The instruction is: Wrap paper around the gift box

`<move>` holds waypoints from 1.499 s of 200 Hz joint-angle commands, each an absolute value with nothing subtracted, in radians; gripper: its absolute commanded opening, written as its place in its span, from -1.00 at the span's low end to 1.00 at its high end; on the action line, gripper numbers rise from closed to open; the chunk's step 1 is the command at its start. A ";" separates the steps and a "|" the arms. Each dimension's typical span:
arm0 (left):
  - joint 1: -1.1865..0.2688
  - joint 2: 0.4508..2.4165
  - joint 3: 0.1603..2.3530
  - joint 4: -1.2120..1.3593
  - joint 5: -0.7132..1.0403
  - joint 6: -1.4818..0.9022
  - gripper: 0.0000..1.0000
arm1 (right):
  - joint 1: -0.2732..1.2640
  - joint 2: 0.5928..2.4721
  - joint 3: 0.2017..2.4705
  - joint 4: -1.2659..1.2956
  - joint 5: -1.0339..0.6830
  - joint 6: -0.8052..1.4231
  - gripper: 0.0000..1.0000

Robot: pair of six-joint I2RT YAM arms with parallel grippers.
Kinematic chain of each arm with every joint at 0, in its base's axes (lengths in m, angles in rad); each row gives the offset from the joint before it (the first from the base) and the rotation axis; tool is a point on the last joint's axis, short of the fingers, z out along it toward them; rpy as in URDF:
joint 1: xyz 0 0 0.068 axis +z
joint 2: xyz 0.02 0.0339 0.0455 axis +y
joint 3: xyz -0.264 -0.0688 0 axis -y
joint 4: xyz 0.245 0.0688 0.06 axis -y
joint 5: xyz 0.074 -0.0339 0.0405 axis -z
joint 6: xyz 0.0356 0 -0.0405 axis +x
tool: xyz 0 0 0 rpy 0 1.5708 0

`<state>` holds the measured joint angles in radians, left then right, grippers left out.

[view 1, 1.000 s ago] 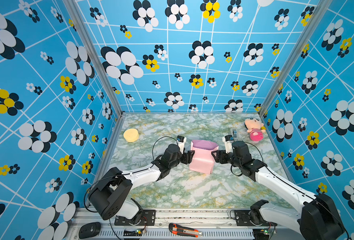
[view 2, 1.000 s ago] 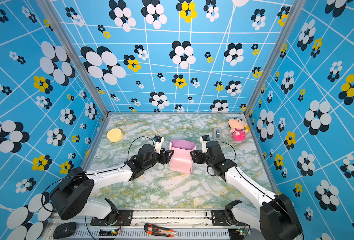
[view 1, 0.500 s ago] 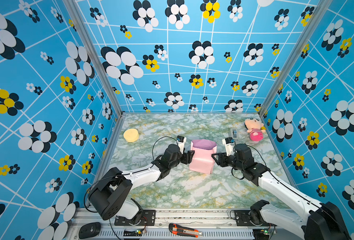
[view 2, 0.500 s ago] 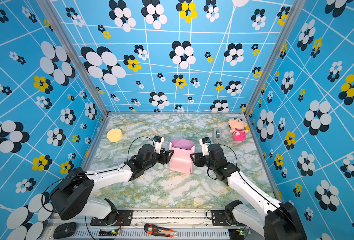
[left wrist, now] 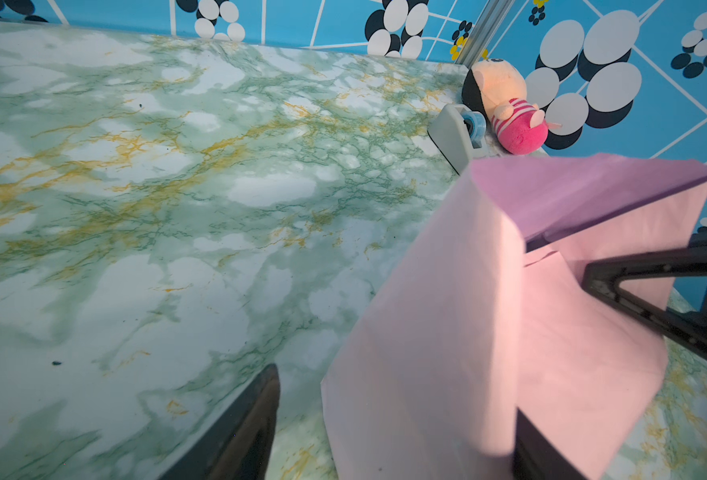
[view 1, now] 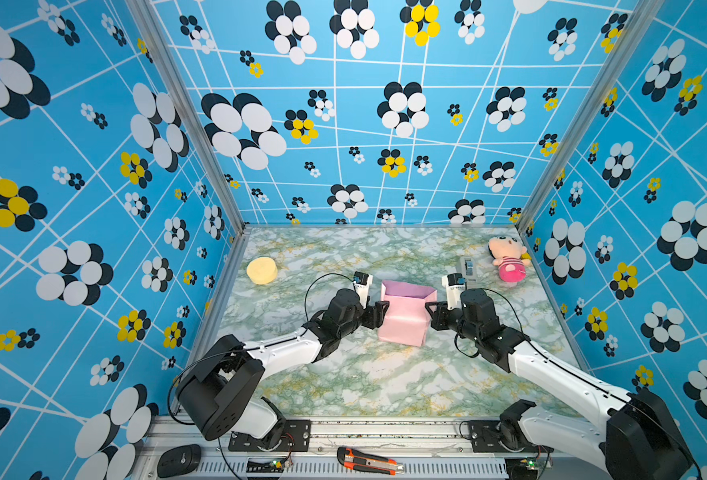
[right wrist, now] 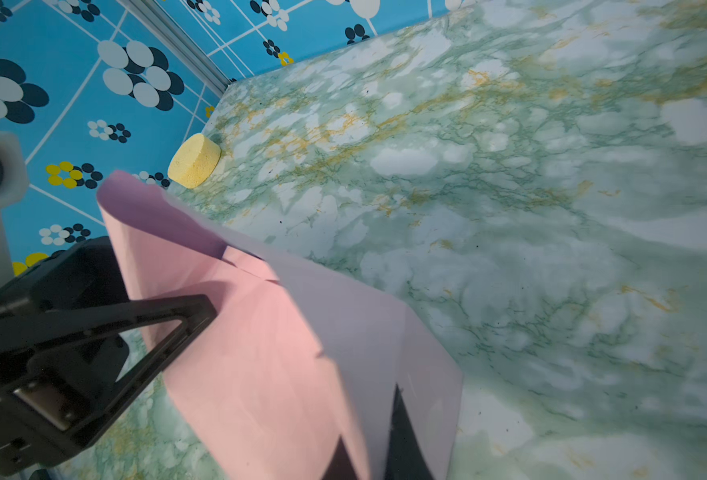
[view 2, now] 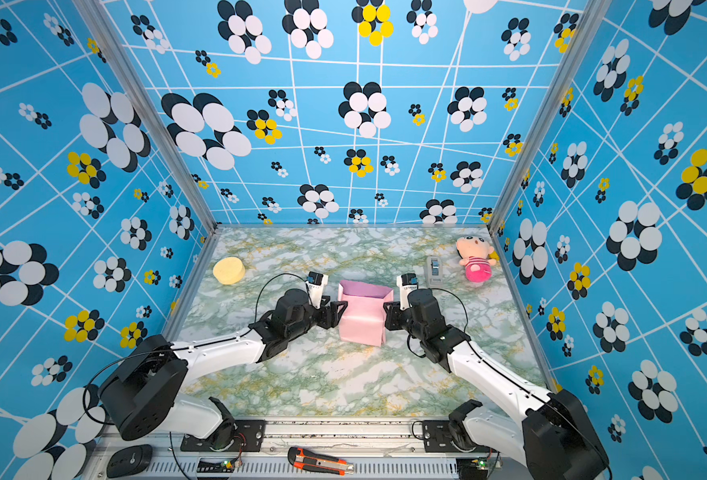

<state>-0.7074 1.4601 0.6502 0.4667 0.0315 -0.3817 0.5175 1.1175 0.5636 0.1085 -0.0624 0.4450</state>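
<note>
Both top views put the paper [view 1: 403, 324] squarely between your two sets of fingers, its long axis seemingly running away from the base, so neither set is nearer. Your left fingers [left wrist: 256, 419] stand apart, straddling that side's flap. Your right fingers [right wrist: 401, 453] are nearly together, with a fold of paper pinched between them. Pale pink faces outward, creased over the gift box, which is wholly hidden underneath. One lilac flap stands upright just beyond both sets of fingers; I'd judge that fold comes next.

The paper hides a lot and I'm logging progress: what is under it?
Only the paper shows, pink outside, folded into a boxy shape; anything beneath is covered.
</note>
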 commanded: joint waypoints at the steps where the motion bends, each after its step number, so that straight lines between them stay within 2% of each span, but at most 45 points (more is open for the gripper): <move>1: -0.710 1.460 0.637 0.373 0.002 -0.371 0.42 | 0.526 1.094 0.567 0.077 -0.015 0.439 -0.37; 10: -0.710 1.460 0.638 0.372 0.000 -0.370 0.42 | 0.530 1.072 0.564 0.060 -0.005 0.435 -0.22; 26: -0.710 1.462 0.637 0.370 0.000 -0.369 0.41 | 0.536 1.030 0.549 0.032 0.023 0.435 -0.20; 42: -0.711 1.462 0.637 0.370 0.000 -0.369 0.42 | 0.540 1.008 0.538 0.022 0.042 0.442 -0.34; 75: -0.713 1.466 0.645 0.361 0.001 -0.365 0.42 | 0.549 1.025 0.561 0.032 0.039 0.440 -0.77; 97: -0.713 1.462 0.646 0.359 -0.006 -0.362 0.42 | 0.565 1.047 0.581 0.024 0.051 0.430 -0.89; 117: -0.713 1.454 0.647 0.355 -0.013 -0.360 0.42 | 0.574 1.049 0.583 0.029 0.071 0.428 -0.91; 129: -0.713 1.451 0.654 0.344 -0.014 -0.358 0.42 | 0.573 1.045 0.584 0.032 0.062 0.432 -0.84; 152: -0.715 1.448 0.665 0.318 -0.017 -0.354 0.42 | 0.573 1.017 0.581 0.032 0.001 0.435 -0.44; 160: -0.716 1.445 0.663 0.318 -0.019 -0.357 0.42 | 0.574 1.005 0.577 0.034 -0.007 0.441 -0.37; 244: -0.722 1.428 0.662 0.301 -0.031 -0.355 0.42 | 0.574 1.036 0.586 0.071 -0.116 0.459 -0.33; 278: -0.721 1.425 0.666 0.299 -0.029 -0.352 0.42 | 0.568 0.968 0.562 0.074 -0.103 0.475 -0.20; 300: -0.723 1.422 0.668 0.293 -0.030 -0.350 0.42 | 0.535 0.891 0.523 0.106 -0.151 0.495 -0.09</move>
